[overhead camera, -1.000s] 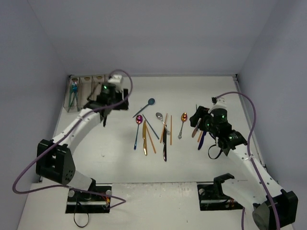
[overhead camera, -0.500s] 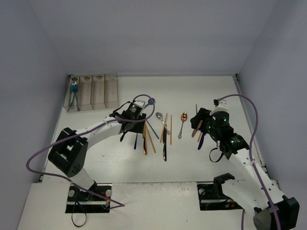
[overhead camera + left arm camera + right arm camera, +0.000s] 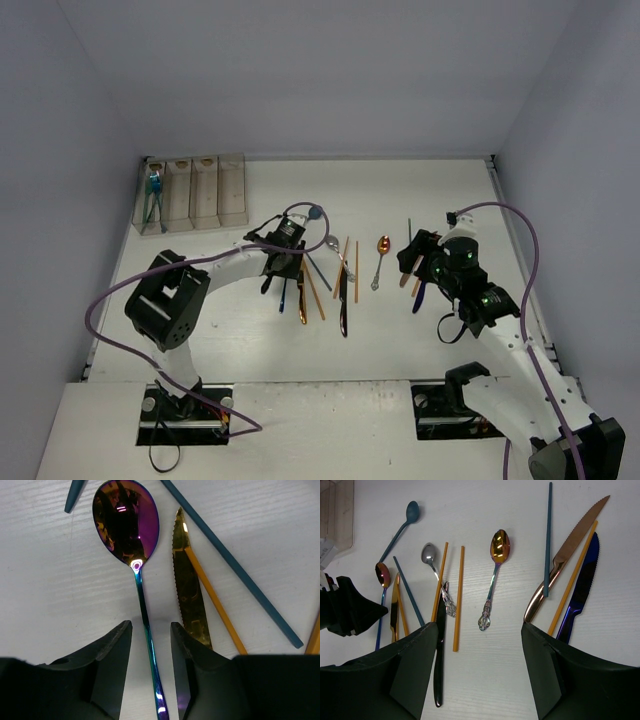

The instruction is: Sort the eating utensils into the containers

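On the white tabletop, the left pincer sits low over an iridescent purple-pink spoon. Its two black fingers straddle the thin handle with a sliver of tabletop showing on each side, so the jaws are parted and not yet clamped on it. Just right of that spoon lies a gold serrated knife. A thin orange stick crosses its blade, and a slim teal handle slants beyond.

The right pincer hovers spread wide, gripping nothing, above the right-hand group: a copper serrated knife, a dark blue knife, a teal rod and a second orange stick. Between the two groups lie a long black knife, a silver spoon and a copper-gold spoon. Farther off lies a teal spoon.

At the far left edge stand four pale clear bins in a row. The leftmost holds blue-teal utensils.
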Controlling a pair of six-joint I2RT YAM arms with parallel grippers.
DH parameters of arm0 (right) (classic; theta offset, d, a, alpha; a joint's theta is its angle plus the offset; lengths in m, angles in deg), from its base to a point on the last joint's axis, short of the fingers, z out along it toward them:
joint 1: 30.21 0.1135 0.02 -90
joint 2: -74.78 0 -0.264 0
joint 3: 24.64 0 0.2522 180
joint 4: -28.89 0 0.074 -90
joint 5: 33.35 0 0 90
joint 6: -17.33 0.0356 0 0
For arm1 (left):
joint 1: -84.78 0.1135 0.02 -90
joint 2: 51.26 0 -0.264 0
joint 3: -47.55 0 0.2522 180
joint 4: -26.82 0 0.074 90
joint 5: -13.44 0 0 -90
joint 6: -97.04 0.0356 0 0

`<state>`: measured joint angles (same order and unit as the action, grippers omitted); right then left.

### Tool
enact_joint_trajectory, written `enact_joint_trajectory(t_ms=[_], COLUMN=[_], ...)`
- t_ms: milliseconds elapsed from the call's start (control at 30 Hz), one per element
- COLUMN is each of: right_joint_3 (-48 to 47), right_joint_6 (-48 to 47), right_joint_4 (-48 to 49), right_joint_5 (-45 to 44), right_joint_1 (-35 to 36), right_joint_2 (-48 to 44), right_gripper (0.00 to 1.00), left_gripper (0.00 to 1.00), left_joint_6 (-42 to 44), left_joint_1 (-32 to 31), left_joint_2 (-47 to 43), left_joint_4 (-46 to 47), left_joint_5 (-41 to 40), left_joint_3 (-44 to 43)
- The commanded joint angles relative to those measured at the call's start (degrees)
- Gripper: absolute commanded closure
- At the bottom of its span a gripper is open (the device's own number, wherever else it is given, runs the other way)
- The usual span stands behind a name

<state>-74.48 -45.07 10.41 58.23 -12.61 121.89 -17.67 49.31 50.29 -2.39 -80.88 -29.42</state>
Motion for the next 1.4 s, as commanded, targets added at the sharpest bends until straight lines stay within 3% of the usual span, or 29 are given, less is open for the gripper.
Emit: enact_joint_trajectory(t_ms=[0, 133, 367, 633, 867, 1067, 1367], right_joint_3=[-0.4, -0.1, -0.1, -0.4, -1.0, -1.3, -1.5], right_joint_6=[0.7, 0.6, 0.5, -0.1, -0.6, -0.9, -0.9], right_joint_4=[2.0, 1.8, 1.7, 1.7, 1.7, 1.7, 1.6], right_joint_5=[0.4, 0.2, -0.2, -0.5, -0.7, -1.0, 1.1], right_joint_1=[-0.3, -0.3, -0.3, -0.3, -0.3, -0.3, -0.3], right_joint_2=[-0.9, -1.3, -1.1, -0.4, -0.4, 0.3, 2.0], right_gripper=[0.35, 0.35, 0.35, 0.35, 0.35, 0.34, 0.34], left_gripper=[0.68, 0.74, 1.00, 1.00, 1.00, 1.00, 1.00], left_joint_6=[-0.3, -0.8, -1.7, 2.4, 11.4, 18.3, 23.7], left_joint_1=[0.1, 0.1, 0.0, 2.3, 17.2, 31.3, 41.5], left_joint_2=[1.9, 3.9, 1.9, -10.4, -13.7, -5.0, 14.1], left_joint_4=[1.5, -0.3, -2.8, -9.6, -12.0, -9.8, -6.6], left_joint_5=[-2.1, -3.9, -4.5, -7.0, -5.0, -1.6, 0.4], left_joint_3=[-4.0, -5.5, -4.8, -5.7, -15.2, -29.3, -48.5])
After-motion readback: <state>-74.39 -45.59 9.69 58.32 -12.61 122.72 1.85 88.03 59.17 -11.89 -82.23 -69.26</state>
